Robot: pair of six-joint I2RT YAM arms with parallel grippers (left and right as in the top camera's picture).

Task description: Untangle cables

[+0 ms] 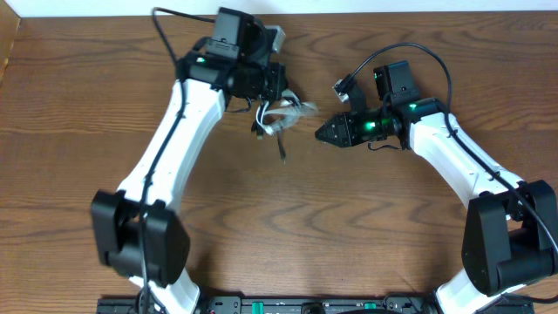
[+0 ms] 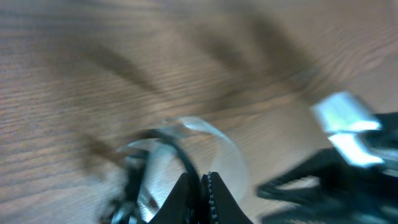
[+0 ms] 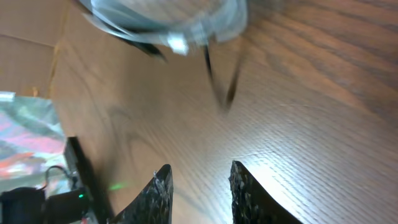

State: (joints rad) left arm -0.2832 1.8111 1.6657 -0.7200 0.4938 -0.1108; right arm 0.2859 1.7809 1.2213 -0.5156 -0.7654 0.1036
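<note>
Left pincer [image 1: 275,98] clenched on the cables [image 1: 284,116], a black-and-white bundle at the far middle of the counter [image 1: 349,227]. Right pincer [image 1: 321,133] released, empty, just beside the bundle, not touching. Left wrist view blurred.

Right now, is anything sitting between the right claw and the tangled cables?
Nothing visible. Only bare table lies between the open right claw and the cables, which hang bundled at the left claw, shut on them.
</note>
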